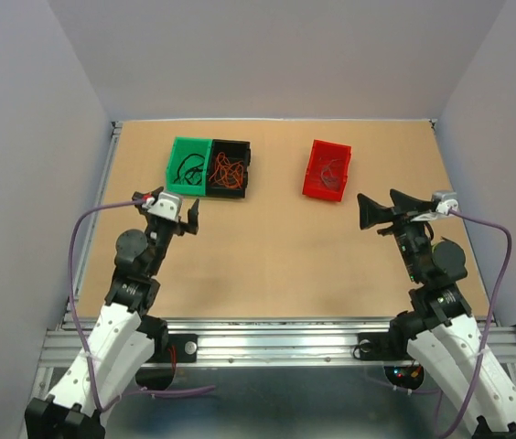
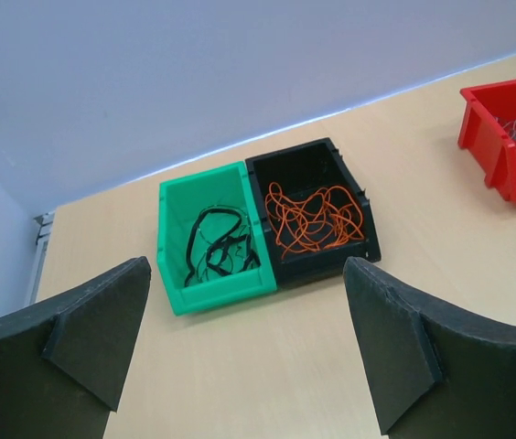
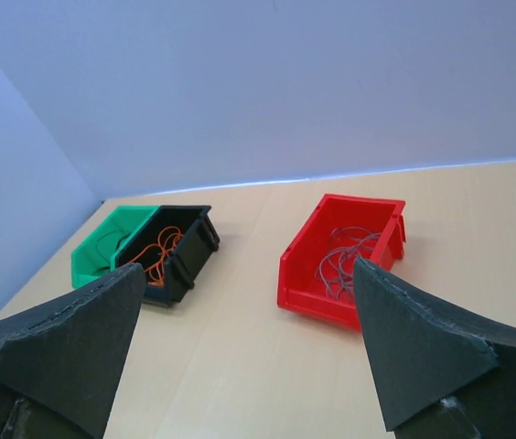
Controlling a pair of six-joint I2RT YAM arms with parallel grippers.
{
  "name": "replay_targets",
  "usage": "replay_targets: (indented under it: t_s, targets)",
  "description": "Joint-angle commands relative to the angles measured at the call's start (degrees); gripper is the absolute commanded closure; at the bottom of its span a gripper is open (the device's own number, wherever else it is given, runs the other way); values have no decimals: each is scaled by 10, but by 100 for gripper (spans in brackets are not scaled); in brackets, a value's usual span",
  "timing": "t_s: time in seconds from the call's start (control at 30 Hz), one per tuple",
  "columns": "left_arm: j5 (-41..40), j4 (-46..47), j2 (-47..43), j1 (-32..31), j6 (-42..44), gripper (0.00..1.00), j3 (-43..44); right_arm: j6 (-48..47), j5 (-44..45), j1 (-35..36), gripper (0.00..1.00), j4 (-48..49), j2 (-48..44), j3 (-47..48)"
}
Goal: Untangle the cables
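Note:
Thin black cables (image 1: 191, 168) lie in a green bin (image 1: 174, 174); they also show in the left wrist view (image 2: 214, 242). Orange-red cables (image 1: 227, 170) lie in the black bin (image 1: 243, 155) beside it, and show in the left wrist view (image 2: 313, 219). Greyish-brown cables (image 1: 330, 173) lie in a red bin (image 1: 313, 174), which also shows in the right wrist view (image 3: 345, 261). My left gripper (image 1: 185, 216) is open and empty, just in front of the green bin. My right gripper (image 1: 374, 212) is open and empty, to the right of and nearer than the red bin.
The bins stand on a tan tabletop (image 1: 276, 247) enclosed by grey-violet walls at the back and both sides. A metal rail (image 1: 276, 343) runs along the near edge. Purple-grey arm cables (image 1: 75, 265) loop beside each arm.

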Motion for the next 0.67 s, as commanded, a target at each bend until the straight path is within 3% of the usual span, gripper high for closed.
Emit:
replay_targets:
  t_s: [0.0,0.1,0.63]
  targets:
    - [-2,53,-91,4,32,1,-56,18,-8,4,0,-61,-29,-11]
    - [18,36,-134,4,57,1,-78,23,3,4,0,-102,-47,-7]
    - [16,44,-105,4,73,1,-91,36,-7,4,0,-130,-111,-13]
